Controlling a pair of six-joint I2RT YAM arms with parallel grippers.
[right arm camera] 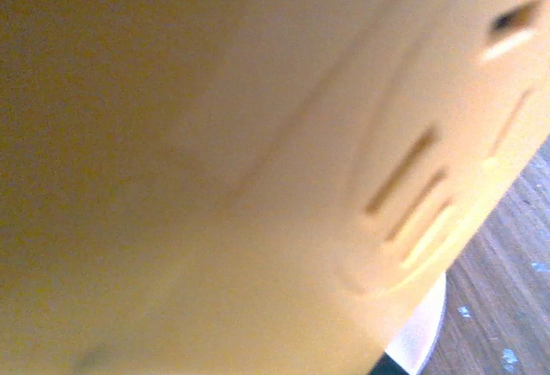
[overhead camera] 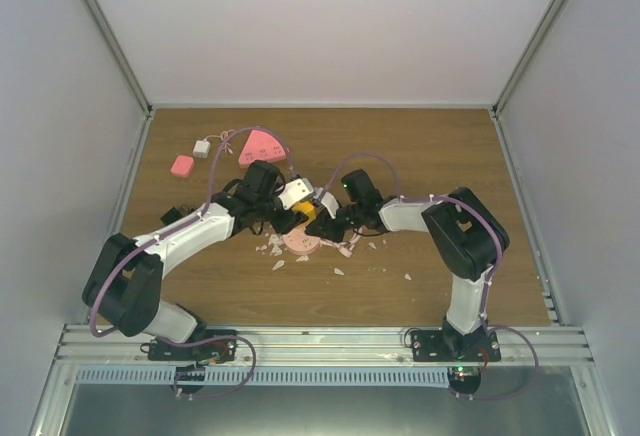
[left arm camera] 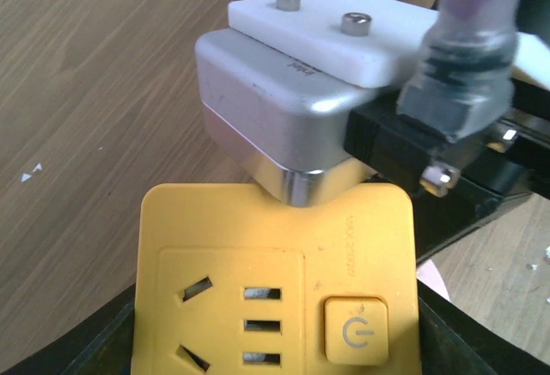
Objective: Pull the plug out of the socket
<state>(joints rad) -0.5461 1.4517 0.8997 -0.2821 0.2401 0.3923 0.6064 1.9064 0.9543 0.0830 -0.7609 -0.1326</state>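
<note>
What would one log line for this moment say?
left gripper: holds yellow socket | right gripper: shut, close against socket | plug: hidden from view

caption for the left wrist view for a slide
Yellow socket cube with power button, a silver block at its top edge, wooden table behind.

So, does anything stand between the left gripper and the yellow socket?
Nothing visible does: the yellow socket sits right between the fingers of the left gripper. The right arm's silver wrist camera only crowds its far edge.
</note>
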